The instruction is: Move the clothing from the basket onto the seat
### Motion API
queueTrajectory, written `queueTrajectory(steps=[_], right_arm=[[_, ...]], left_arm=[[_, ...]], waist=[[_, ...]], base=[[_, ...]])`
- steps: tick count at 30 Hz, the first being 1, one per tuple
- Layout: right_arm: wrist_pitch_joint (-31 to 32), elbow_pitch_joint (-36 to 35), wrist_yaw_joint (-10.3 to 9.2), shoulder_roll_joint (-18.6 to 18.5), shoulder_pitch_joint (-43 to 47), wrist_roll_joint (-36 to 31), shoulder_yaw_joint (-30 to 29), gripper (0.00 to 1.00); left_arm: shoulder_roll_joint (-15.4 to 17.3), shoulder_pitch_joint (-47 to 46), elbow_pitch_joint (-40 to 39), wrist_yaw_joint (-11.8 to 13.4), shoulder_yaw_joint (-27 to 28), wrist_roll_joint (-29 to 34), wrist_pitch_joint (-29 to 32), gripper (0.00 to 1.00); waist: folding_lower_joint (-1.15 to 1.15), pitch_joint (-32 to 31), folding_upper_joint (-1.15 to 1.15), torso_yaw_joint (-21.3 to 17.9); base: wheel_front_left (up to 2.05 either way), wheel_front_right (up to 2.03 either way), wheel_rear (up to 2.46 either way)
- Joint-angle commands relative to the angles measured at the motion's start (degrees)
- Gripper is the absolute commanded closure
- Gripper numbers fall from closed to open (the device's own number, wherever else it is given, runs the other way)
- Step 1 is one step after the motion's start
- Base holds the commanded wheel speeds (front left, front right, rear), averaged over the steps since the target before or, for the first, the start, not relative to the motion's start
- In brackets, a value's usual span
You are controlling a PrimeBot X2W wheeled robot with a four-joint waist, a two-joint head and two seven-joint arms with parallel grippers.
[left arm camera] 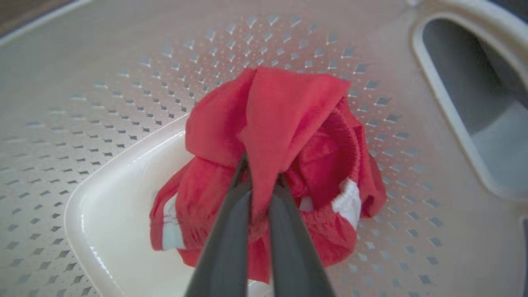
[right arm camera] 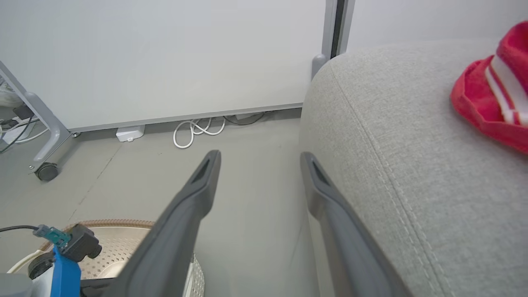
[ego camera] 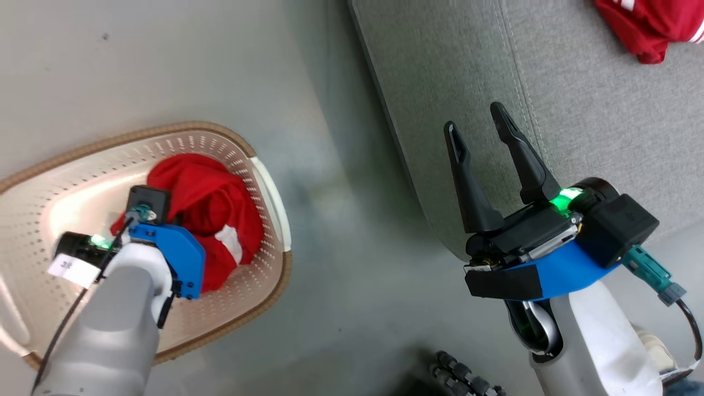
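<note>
**A:** Where's the clothing?
**B:** One red garment is bunched low in the basket, white panels showing. The left gripper reaches down into it, fingers pinched tight on a fold at the top of the bundle, with fabric draped over the tips. Can't tell if the bundle is off the basket bottom.
**A:** Other piece?
**B:** The second red garment lies on the seat, well in from the edge nearest the basket. Roughly half done, I'd say.
**A:** Right arm?
**B:** The right gripper hangs over the seat's rounded corner, jaws wide apart, holding nothing. It's clear of the basket, likely to give the left arm room.
**A:** Basket placement?
**B:** It's on the floor beside the seat, with a strip of floor between. Short carry, which is probably the point.
**A:** Risk?
**B:** The grip is on one fold only. The fabric looks slick, so it could slip out or drag on the rim during the lift.
</note>
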Motion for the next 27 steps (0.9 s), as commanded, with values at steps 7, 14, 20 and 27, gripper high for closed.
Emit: queueTrajectory(steps=[7,14,20,27], right_arm=[[-0.2,2.7,0.03,0.0,0.9,-3.3,-0.8,0.00],[0.1,5.3,0.03,0.0,3.7,-5.6,-2.1,0.00],[1.9,6.3,0.03,0.0,6.7,-7.2,-3.0,0.00],[4.1,6.3,0.03,0.0,9.7,-8.1,-3.7,0.00]], left_arm=[[-3.5,3.2,0.4,-1.3,-1.0,-1.3,-4.3,1.00],[-6.2,6.5,-0.8,-1.7,-1.7,-2.0,-7.5,1.00],[-7.9,9.8,-3.5,-2.2,-2.8,-2.4,-8.3,1.00],[-9.0,11.7,-8.2,-2.6,-4.5,-2.7,-8.5,1.00]], waist=[[0.00,-10.7,0.00,5.2],[0.00,-19.4,0.00,8.4],[0.00,-26.6,0.00,11.1],[0.00,-33.2,0.00,13.7]], base=[[0.00,0.00,0.00],[0.00,0.00,0.00],[0.00,0.00,0.00],[0.00,0.00,0.00]])
